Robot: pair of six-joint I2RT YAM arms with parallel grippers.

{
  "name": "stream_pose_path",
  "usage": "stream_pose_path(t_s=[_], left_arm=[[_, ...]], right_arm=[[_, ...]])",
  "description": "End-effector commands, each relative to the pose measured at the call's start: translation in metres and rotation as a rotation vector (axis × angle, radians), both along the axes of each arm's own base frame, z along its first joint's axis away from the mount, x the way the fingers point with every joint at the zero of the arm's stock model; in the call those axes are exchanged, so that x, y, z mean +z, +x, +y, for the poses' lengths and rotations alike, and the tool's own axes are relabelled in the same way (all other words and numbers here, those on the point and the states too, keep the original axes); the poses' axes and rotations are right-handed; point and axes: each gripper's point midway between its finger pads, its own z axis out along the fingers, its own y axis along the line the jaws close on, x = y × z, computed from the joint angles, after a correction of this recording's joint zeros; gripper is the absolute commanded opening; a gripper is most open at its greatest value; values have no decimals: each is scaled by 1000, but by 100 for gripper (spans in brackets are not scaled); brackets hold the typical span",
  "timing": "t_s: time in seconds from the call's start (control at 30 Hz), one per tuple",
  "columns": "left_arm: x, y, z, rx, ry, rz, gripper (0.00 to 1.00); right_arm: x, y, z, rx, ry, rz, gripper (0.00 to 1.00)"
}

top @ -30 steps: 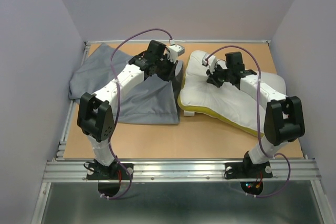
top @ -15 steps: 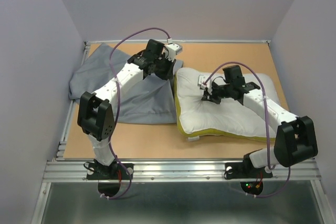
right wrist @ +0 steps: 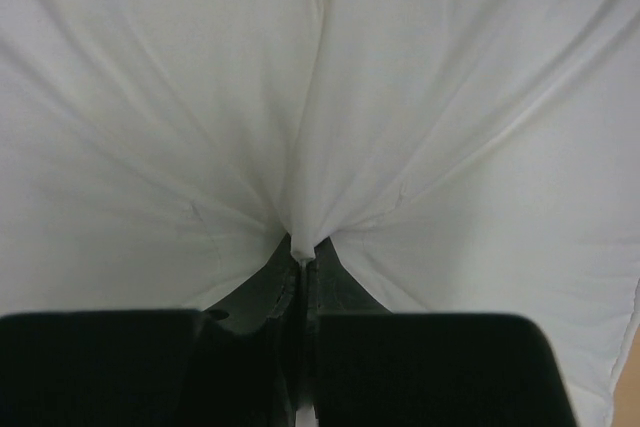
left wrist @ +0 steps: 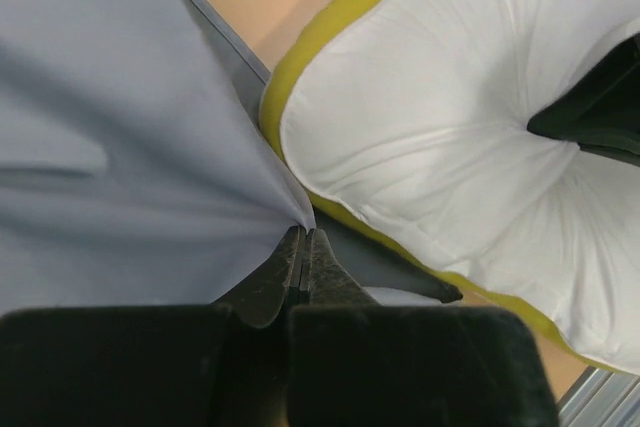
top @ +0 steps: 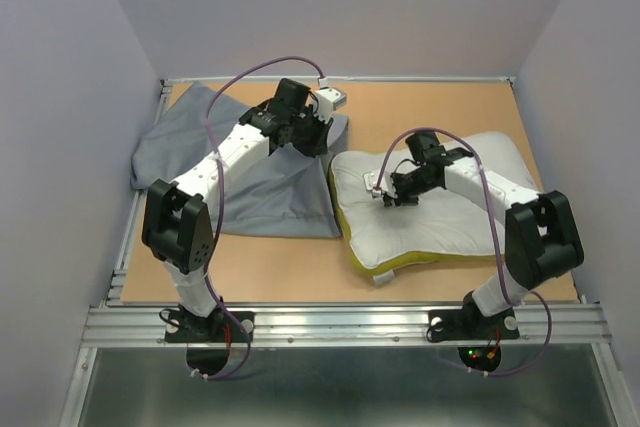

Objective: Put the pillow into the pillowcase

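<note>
overhead overview, wrist close-ups — all share pillow

Pillow swings round and slides up to the pillowcase.

From where I stand, the pillow no longer sprawls slantwise across the far right of the table. The right gripper, pinching a fold of its top, is now nearer the front edge and further left. The cushion turns with it, so its left edge now sits just beside the pillowcase. The yellow band now runs along the near side, and the small tag pokes out there.
</note>
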Motion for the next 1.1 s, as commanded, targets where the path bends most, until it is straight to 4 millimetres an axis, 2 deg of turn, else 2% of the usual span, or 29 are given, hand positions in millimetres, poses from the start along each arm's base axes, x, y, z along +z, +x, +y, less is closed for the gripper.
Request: stream_pose_path(t_s=[0.0, 0.1, 0.3, 0.33, 0.47, 0.53, 0.57, 0.6, 0.73, 0.87, 0.93, 0.97, 1.0, 1.07], left_arm=[[16, -18, 3, -61, -7, -51, 0], [13, -26, 0, -87, 3, -52, 0], [15, -43, -11, -143, 26, -91, 0], [16, -46, -12, -154, 31, -97, 0], [12, -58, -14, -198, 45, -92, 0], [7, -65, -13, -217, 51, -67, 0], [7, -68, -12, -229, 51, -64, 0], [4, -74, -10, -248, 55, -53, 0], [2, -88, -7, -308, 56, -33, 0], [11, -93, -7, -337, 36, -35, 0], [17, -90, -8, -327, 14, -44, 0], [19, -88, -9, -322, 0, -46, 0], [20, -85, -8, -308, -13, -42, 0], [19, -76, -10, -286, -48, -19, 0]], right_arm=[[14, 29, 3, 69, -29, -100, 1], [6, 33, 5, 115, -52, -87, 1], [-2, 54, 4, 187, -119, -98, 0], [3, 63, 7, 193, -119, -123, 1], [4, 87, 15, 146, -113, -106, 0], [10, 109, 21, 116, -103, -122, 1], [15, 118, 27, 85, -80, -116, 1], [23, 138, 33, -9, -44, -83, 0], [37, 175, 50, -228, 68, -12, 1], [39, 183, 62, -432, 179, 92, 1], [37, 187, 67, -544, 236, 164, 1], [26, 185, 64, -593, 233, 190, 0], [24, 187, 64, -638, 250, 206, 1], [25, 197, 67, -745, 301, 247, 1]])
